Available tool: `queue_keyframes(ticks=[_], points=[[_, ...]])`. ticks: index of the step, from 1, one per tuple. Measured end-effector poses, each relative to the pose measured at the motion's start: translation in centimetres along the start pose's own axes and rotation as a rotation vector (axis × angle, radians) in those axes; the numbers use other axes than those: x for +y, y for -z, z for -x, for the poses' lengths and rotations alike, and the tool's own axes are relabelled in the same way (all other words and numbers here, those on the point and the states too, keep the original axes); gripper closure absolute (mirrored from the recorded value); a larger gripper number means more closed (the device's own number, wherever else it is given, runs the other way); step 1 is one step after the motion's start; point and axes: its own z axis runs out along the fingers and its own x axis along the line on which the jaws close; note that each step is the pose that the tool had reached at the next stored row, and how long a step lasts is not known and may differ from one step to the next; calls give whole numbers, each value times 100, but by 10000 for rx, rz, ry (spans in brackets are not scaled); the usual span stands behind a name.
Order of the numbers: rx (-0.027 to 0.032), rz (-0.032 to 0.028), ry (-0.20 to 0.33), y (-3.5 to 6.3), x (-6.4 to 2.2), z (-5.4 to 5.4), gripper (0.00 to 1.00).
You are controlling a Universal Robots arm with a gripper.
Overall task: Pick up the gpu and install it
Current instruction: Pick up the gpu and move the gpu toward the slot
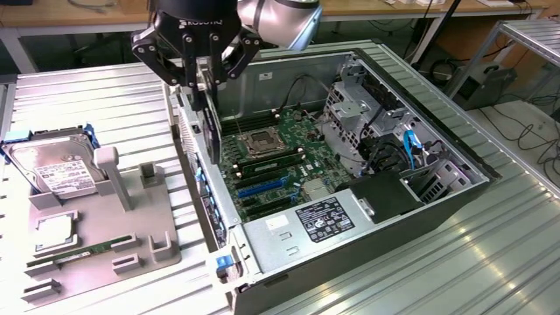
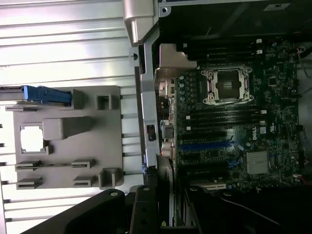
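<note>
Fingers clamp the gpu edge-on over the case.

Quick tally: one open PC case, one motherboard inside, one gpu, one hard drive, one loose RAM stick, one grey parts tray, one desk.
</note>
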Motion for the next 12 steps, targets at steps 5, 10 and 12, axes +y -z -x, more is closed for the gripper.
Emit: queue_keyframes(ticks=[5,10,12], points=[[0,-6,0,-30,16,224,74],[-1,-5,0,-50,20,288,74],[-1,-5,0,-57,21,304,74]])
